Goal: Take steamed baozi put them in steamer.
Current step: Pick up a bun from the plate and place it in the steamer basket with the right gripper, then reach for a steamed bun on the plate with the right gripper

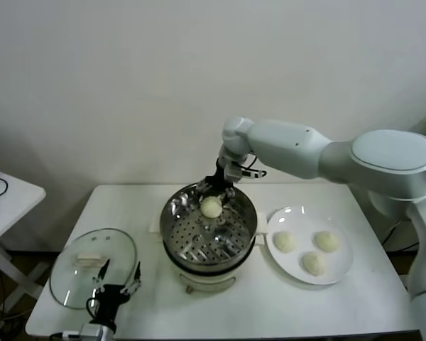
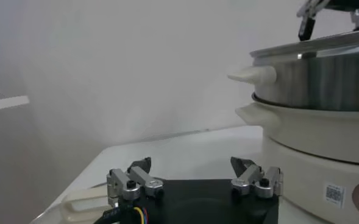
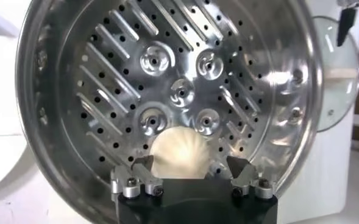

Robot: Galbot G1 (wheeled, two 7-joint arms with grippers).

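Note:
The steamer is a shiny steel pot with a perforated tray, standing mid-table. One baozi lies on the far part of the tray. My right gripper hangs just above it at the pot's far rim, open. In the right wrist view the baozi sits between the spread fingers of the right gripper, with a gap on one side. Three more baozi rest on the white plate right of the steamer. My left gripper is parked at the front left, open and empty.
A round glass lid lies on the table left of the steamer, under the left gripper. The left wrist view shows the left gripper low beside the steamer's side and its whitish handles. A small white side table stands at far left.

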